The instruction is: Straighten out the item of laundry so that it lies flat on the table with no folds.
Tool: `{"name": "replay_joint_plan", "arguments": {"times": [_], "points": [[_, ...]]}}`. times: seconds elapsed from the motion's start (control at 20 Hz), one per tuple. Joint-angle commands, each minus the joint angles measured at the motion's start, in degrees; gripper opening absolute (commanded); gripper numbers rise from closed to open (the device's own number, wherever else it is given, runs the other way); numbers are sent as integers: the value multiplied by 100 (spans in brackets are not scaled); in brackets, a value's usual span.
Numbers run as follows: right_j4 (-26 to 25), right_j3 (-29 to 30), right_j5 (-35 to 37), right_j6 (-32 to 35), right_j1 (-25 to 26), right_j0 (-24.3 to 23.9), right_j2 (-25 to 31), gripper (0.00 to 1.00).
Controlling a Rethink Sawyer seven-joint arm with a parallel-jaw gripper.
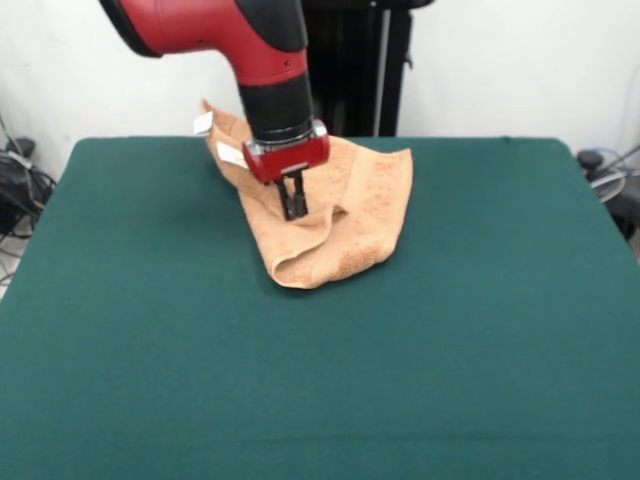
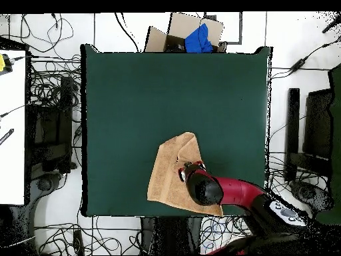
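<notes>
On the green table (image 1: 150, 330), the gripper (image 1: 293, 208) pressed nearly together into the folded towel (image 1: 365, 215); opening the fingers over it seemed wisest.

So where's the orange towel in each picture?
Front view: the towel lies folded at the table's far middle, under the gripper.
Overhead view: the towel sits near the table's bottom edge, beside the red arm.
Shared landmark: the gripper over the towel.
</notes>
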Motion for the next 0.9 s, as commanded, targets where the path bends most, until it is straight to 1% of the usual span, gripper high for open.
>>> {"name": "replay_joint_plan", "arguments": {"times": [0.05,0.25,0.3,0.45,0.65,0.9], "points": [[-285,-1135,792,-215,431,-109,644,0],[-285,-1167,1045,-165,419,-100,693,0],[-285,-1176,1108,-152,416,-97,705,100],[-174,-1208,1385,-63,274,119,547,100],[-111,-1228,1795,-49,76,206,630,100],[-90,-1140,2156,-13,-343,304,686,100]]}}
